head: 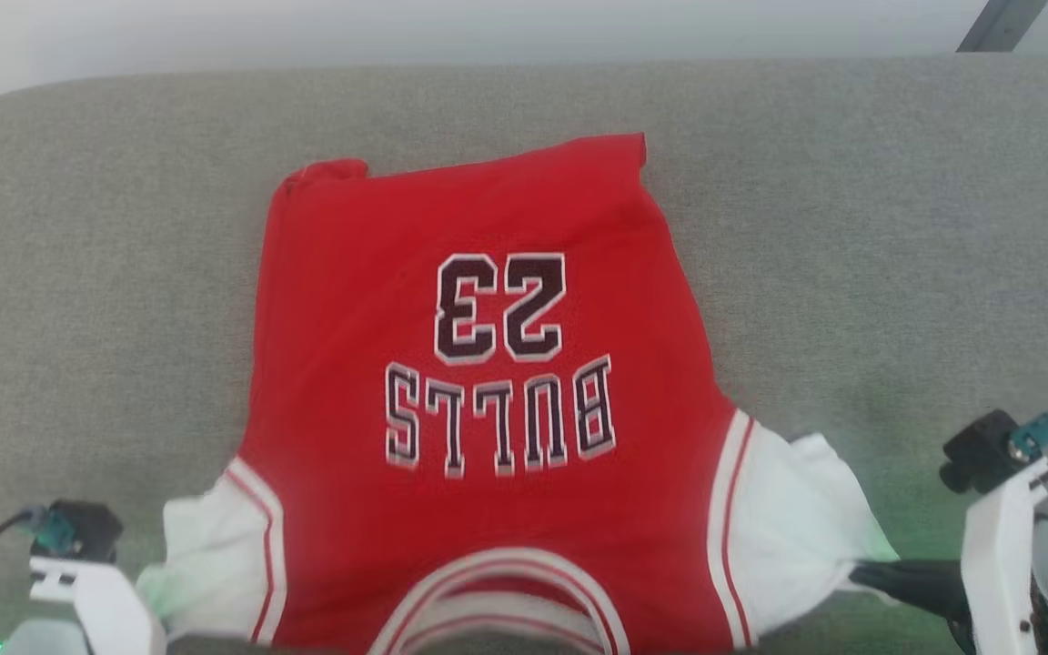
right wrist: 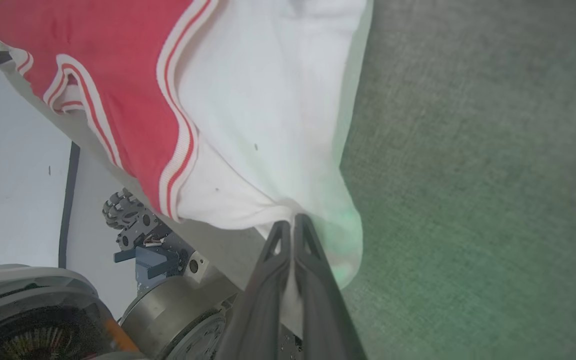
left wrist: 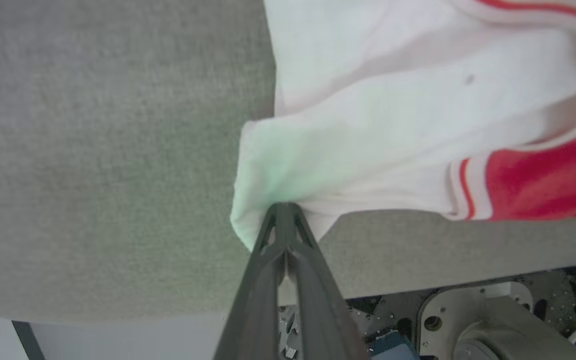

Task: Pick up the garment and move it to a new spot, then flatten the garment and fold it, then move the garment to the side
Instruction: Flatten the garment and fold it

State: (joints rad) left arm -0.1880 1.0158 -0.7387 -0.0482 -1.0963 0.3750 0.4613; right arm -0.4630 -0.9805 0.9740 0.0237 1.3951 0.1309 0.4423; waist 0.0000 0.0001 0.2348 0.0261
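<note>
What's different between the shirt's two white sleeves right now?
The right sleeve spreads wider, drawn to a sharp tip; the left sleeve looks smaller and more crumpled. The left sleeve folds over itself near the grip; the right sleeve fans out smoother. Shared: both are white with red stripes where they join the shirt, and each is pinched, by the left gripper and the right gripper, both shut.
</note>
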